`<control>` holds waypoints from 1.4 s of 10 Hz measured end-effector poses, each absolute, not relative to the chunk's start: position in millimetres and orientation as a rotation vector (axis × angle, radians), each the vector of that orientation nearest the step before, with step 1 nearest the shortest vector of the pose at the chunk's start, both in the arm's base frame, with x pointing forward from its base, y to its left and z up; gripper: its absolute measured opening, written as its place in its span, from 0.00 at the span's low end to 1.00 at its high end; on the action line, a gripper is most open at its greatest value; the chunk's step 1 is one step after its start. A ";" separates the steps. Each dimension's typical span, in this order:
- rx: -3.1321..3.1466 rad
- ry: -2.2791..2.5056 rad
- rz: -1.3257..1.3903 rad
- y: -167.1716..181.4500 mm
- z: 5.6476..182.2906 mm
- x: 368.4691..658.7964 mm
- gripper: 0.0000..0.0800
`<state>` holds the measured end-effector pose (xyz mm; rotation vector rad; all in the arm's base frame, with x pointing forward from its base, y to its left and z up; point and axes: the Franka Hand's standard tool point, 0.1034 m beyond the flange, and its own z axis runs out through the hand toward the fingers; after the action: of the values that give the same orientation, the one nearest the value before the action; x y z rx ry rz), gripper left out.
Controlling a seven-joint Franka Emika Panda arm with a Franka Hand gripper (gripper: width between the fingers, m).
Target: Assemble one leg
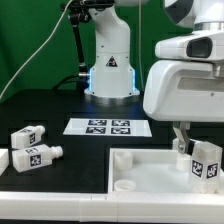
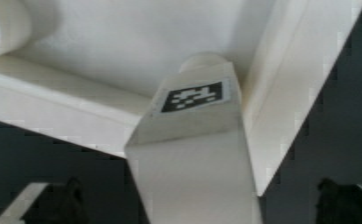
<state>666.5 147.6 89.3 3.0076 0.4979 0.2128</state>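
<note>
**Leg standing in the tabletop corner**

Gripper point(image 1: 186, 146) of mine is open at the leg point(image 1: 205, 162), which stands at the exterior view's right, on the white tabletop point(image 1: 150, 168). From my wrist I look straight down the leg point(image 2: 196, 120): its long axis runs roughly along my own approach line, tag facing the camera, with my dark fingertips point(image 2: 50, 198) only dimly visible at either side of it. In the exterior view the leg looks slightly tilted rather than truly upright.

What the coming move turns on, I judge, is how the leg's lower end sits against the tabletop's corner directly beneath it. The raised rim point(image 2: 62, 85) passes close behind the leg in my wrist picture, and I cannot tell whether the two touch or where the mounting hole lies, since the leg hides it.

Two spare legs point(image 1: 30, 146) lie on the black table, close together, at the exterior view's left. The marker board point(image 1: 107, 126) lies between them and my base. Nothing stands between the leg and the tabletop; the rim is one thing I could snag on.
</note>
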 end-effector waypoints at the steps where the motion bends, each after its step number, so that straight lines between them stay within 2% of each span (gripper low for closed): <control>1: 3.009 0.491 0.213 147.5 89.3 666.5 0.67; 3: 3.009 0.491 0.214 147.5 89.5 666.6 0.35; 7: 3.032 0.372 0.219 147.5 89.6 666.7 0.35; 14: 2.990 -0.784 0.253 137.0 90.1 667.5 0.35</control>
<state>667.5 137.0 90.1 2.9903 -0.7840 0.2529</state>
